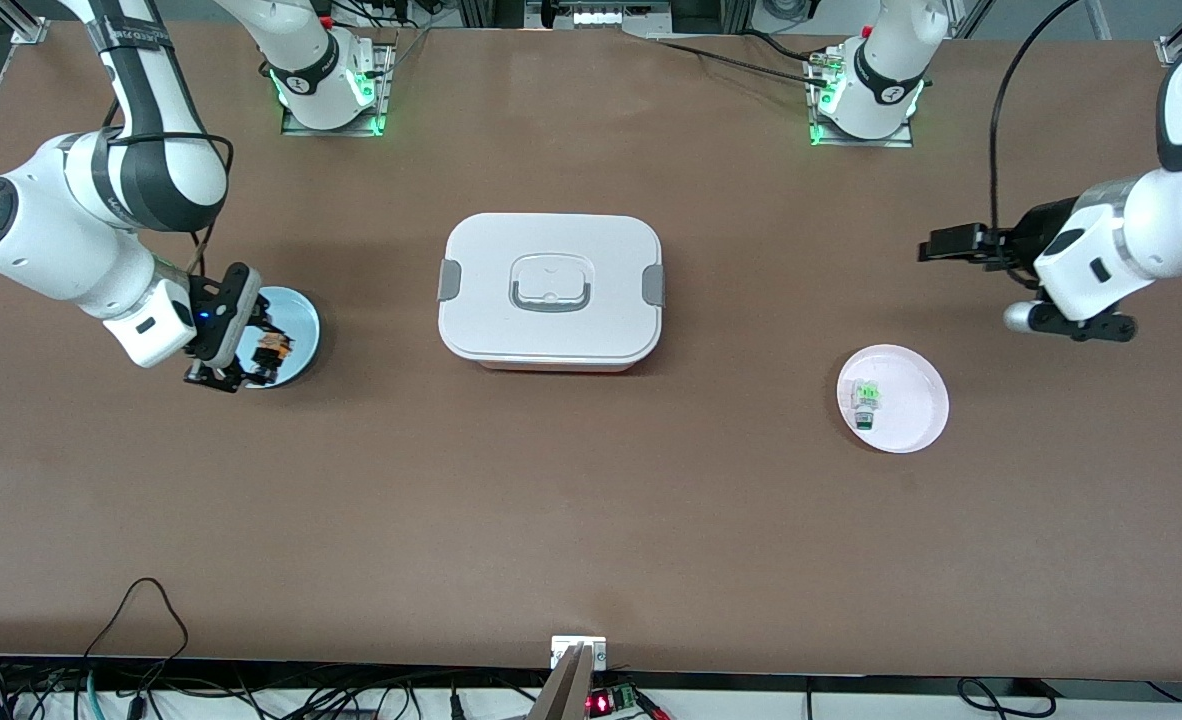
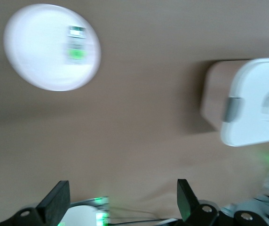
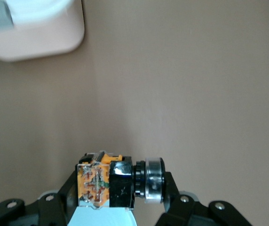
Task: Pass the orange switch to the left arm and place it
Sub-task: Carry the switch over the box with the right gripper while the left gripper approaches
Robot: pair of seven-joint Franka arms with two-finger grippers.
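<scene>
The orange switch [image 1: 271,350] [image 3: 107,182], orange and black with a round metal-ringed end, is clamped between the fingers of my right gripper [image 1: 254,352] [image 3: 120,189]. The gripper holds it over a light blue plate [image 1: 301,322] [image 3: 104,219] toward the right arm's end of the table. The switch does not touch the plate. The white box [image 1: 551,290] [image 2: 254,101] [image 3: 35,28] with grey latches stands at the table's middle. My left gripper [image 1: 936,245] [image 2: 120,202] hangs open and empty over bare table toward the left arm's end.
A pale pink plate [image 1: 911,410] [image 2: 35,56] holding a green-and-white part [image 1: 864,400] [image 2: 76,44] lies nearer the front camera than the left gripper. Both arm bases [image 1: 326,75] [image 1: 866,95] stand along the table's top edge. Cables hang off the edge by the camera.
</scene>
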